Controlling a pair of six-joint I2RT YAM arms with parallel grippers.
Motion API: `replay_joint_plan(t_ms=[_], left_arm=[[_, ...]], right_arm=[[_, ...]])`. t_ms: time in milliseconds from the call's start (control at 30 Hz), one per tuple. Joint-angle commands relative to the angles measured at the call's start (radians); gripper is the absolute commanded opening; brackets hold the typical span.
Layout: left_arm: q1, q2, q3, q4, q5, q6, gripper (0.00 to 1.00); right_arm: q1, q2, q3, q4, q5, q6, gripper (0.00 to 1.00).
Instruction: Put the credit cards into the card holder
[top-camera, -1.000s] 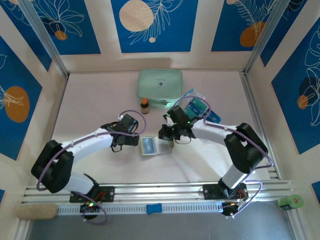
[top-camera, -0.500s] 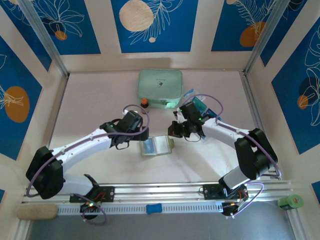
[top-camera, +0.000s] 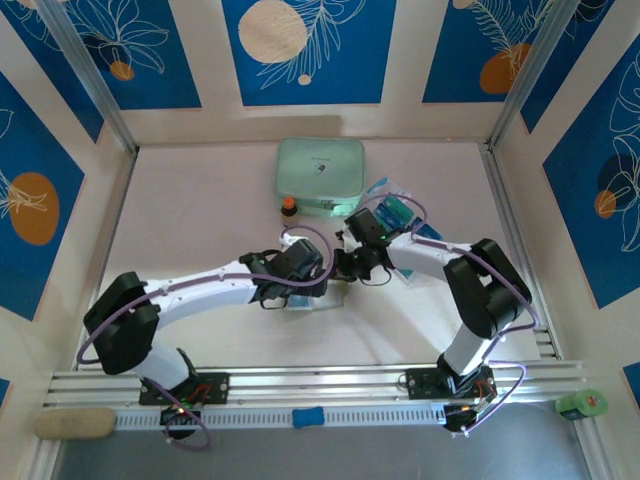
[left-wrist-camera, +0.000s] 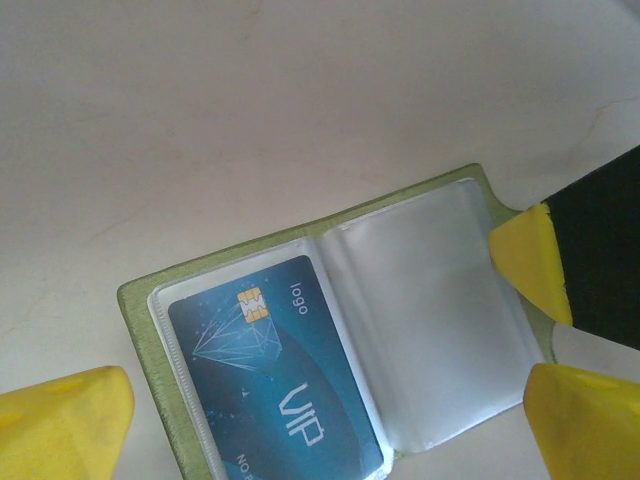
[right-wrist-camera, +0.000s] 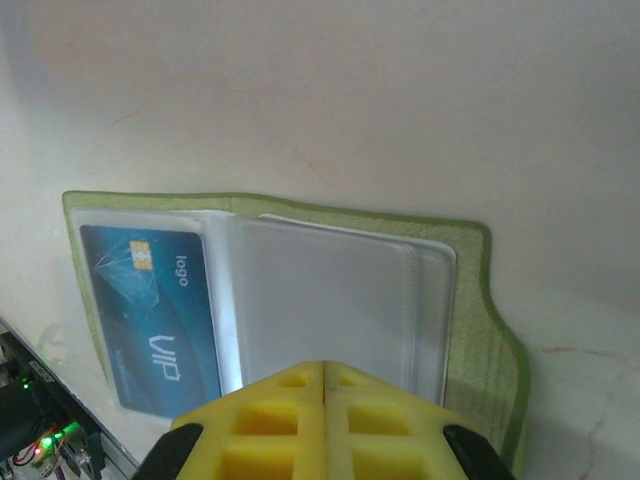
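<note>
While left gripper (left-wrist-camera: 325, 420) gapes and right gripper (right-wrist-camera: 325, 400) is closed, the card (left-wrist-camera: 250, 350) reads "VIP logo".

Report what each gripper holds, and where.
Left gripper: open, holding nothing, above the card holder. Right gripper: fingers shut at its edge; whether they pinch it cannot be told.

Olive-green card holder (left-wrist-camera: 430, 320), teal-blue credit card (left-wrist-camera: 270, 390) (pale diamond print)
</note>
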Motion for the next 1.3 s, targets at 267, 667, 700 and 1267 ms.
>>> replay_joint_plan(t_ms=[267, 667, 700, 1267], left_arm=[[-0.008, 0.069, -0.017, 0.029, -0.035, 0.011, 1.00], [-0.008, 0.094, -0.037, 0.028, -0.052, 0.026, 1.00], [-0.008, 0.095, -0.040, 0.028, -0.055, 0.026, 1.00], [-0.008, 0.136, -0.056, 0.031, -0.071, 0.029, 1.00]], right_arm=[[0.008, 0.080, 0.044, -0.029, 0.012, -0.053, 0.02], [0.037, 0.119, 0.039, 0.014, -0.039, -0.013, 0.01], [0.037, 0.117, 0.037, 0.017, -0.041, -0.009, 0.01], [0.028, 0.102, 0.011, 0.052, -0.076, 0.021, 0.00]])
